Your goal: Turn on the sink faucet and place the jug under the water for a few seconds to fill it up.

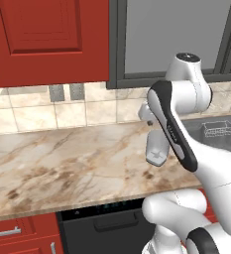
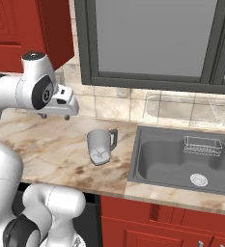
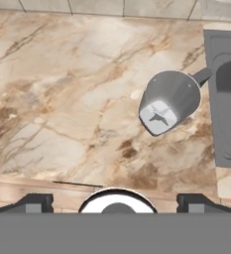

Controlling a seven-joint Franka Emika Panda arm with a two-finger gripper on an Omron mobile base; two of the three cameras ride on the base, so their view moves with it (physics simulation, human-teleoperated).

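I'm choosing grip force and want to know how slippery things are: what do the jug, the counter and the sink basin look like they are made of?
The small light grey jug with a dark handle looks like matte plastic or glazed ceramic: even colour, soft sheen; hard to tell which. The beige veined countertop looks like polished marble or stone, going by its brown veins. The dark grey rectangular sink basin looks like matte composite or coated metal, with a silver metal drain.

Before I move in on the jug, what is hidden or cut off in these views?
- Sink faucet: at most a sliver at the right edge of the right base view; lever state unknowable.
- Jug: left base view, handle hidden behind the arm.
- Sink: right end cropped in the right base view.
- Gripper: fingertips barely show in the hand view.
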